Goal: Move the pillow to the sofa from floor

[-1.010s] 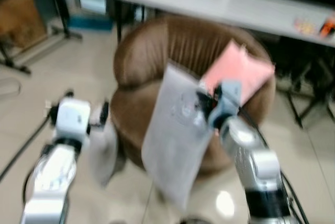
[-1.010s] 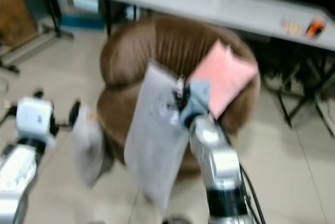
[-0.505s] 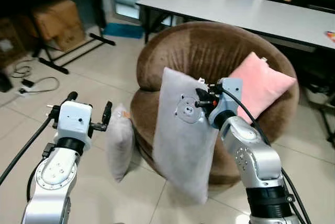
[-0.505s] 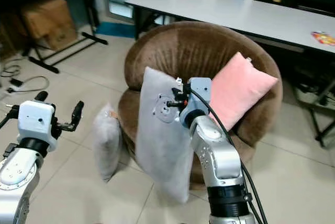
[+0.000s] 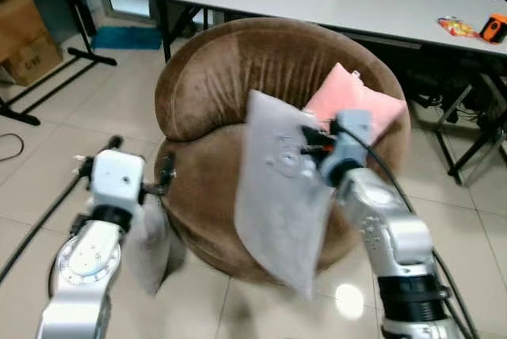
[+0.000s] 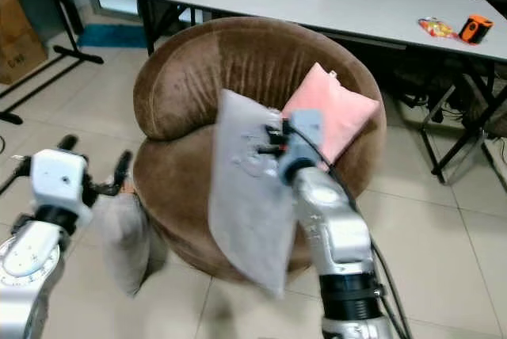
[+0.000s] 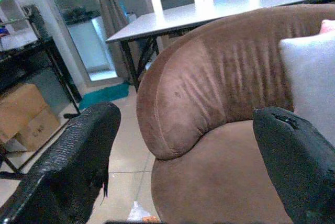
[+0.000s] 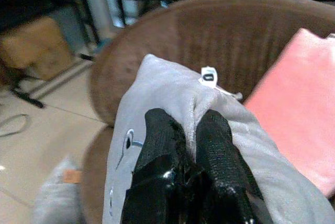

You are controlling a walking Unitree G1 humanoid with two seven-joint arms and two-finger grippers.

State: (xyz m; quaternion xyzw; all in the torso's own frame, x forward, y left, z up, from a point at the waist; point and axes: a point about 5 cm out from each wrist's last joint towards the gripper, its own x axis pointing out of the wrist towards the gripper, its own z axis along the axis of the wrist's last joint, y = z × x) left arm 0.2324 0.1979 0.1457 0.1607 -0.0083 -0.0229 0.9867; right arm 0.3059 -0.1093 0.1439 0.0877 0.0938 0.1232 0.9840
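I have the right end effector (image 8: pixel 183 145) pinched shut on the grey pillow (image 5: pixel 277 196), which hangs over the front of the brown sofa (image 5: pixel 214 78). I'd carry it further over the seat before letting go, so it doesn't slide off the rim. Open seat lies left of the pink pillow (image 5: pixel 352 101). The left end effector (image 7: pixel 183 177) is spread wide, empty, beside a second grey pillow (image 6: pixel 127 236) on the floor.

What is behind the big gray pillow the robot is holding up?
Behind the gray pillow is the brown sofa, with a pink pillow leaning on its backrest. The gray pillow, pinched by the right gripper, covers part of the seat, so anything lying there stays hidden.
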